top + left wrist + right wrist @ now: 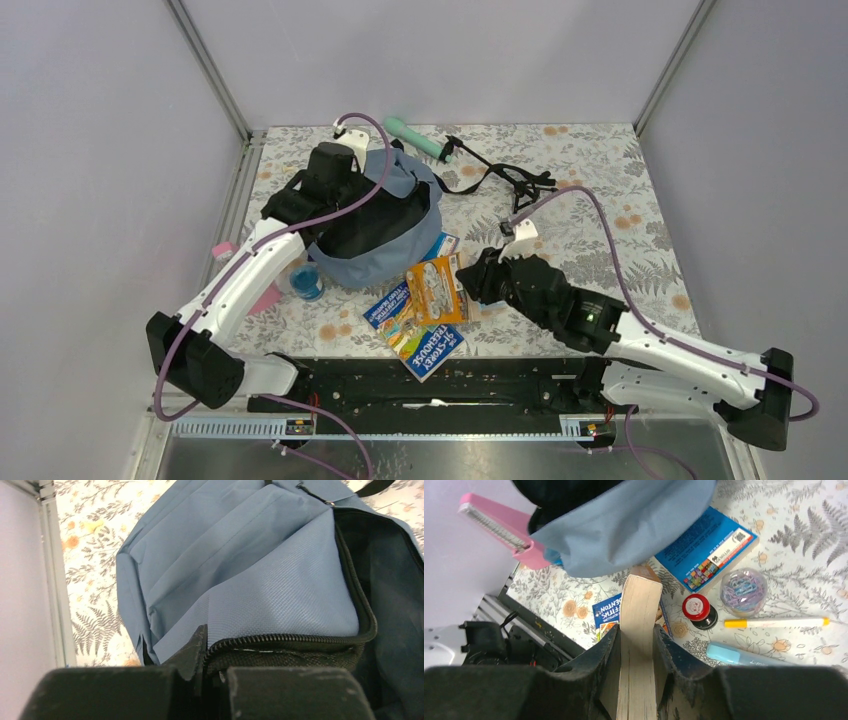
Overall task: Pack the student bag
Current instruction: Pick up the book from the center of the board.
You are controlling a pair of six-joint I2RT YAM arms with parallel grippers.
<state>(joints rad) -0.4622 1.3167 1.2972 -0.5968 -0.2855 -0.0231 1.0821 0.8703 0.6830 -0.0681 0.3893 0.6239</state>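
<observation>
Entry: right end effector, jaws part-open, clamped on a book; left end effector, closed tight on the zip edge of the student bag, far-left on the surface. Handling — lift the mouth wide, feed the book edge-first past the fabric lip.

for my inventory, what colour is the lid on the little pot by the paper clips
Red; the lid shows best in the right wrist view.
</observation>
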